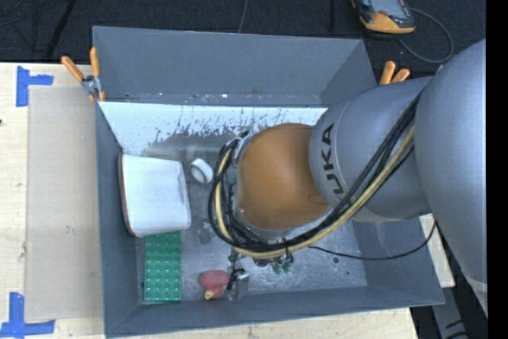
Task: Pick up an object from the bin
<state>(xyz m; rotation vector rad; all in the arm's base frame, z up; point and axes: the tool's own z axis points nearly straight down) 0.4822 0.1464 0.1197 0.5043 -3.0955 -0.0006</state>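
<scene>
My gripper [236, 280] reaches down from under the arm's orange cover to the bin's front, a little left of the middle. Right beside it on the left lies a small red rounded thing [213, 279] with a yellow bit at its lower edge; whether they touch I cannot tell. A green studded plate [163, 266] lies flat further left, by the front left corner.
A white boxy container [155, 193] lies along the bin's left wall above the green plate. A small white round piece [200, 169] sits to its right near the back. The arm and its cables cover the bin's middle and right.
</scene>
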